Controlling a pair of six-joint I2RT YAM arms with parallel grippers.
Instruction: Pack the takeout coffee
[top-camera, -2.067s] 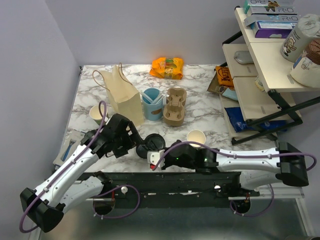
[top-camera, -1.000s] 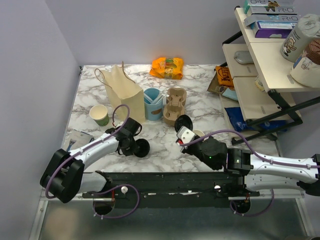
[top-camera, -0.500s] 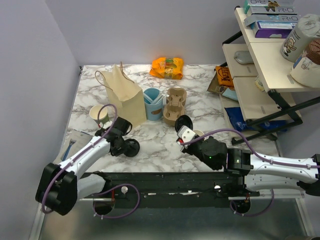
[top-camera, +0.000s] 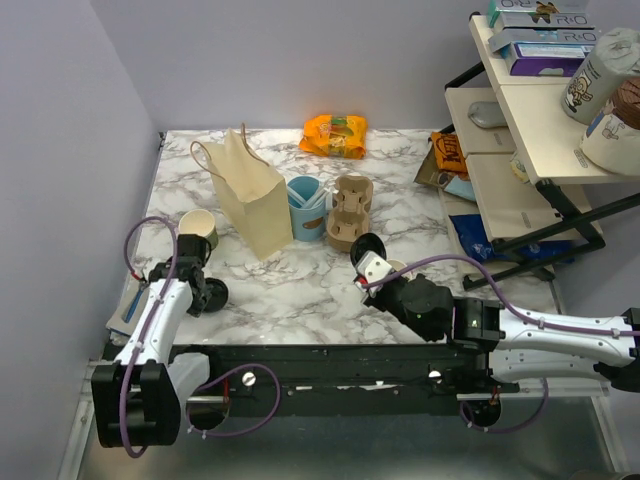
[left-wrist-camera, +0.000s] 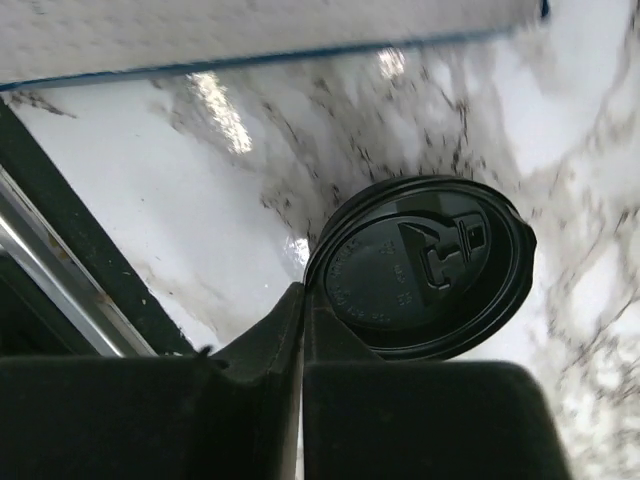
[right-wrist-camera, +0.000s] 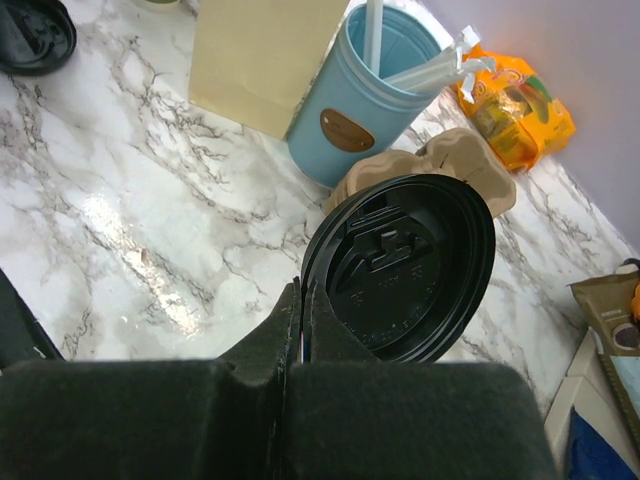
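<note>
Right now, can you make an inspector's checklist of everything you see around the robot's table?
Surface: marble table, white with grey veins.
Job's things: paper cup at the left with no lid on; left lid and right lid, both black; paper bag standing upright.
Clutter: blue cup, cardboard cup carrier, orange snack bag.
Grippers: left gripper shut on left lid; right gripper shut on right lid.
Cables: purple cables loop along both arms.
Surroundings: shelf at the right; purple wall behind.
</note>
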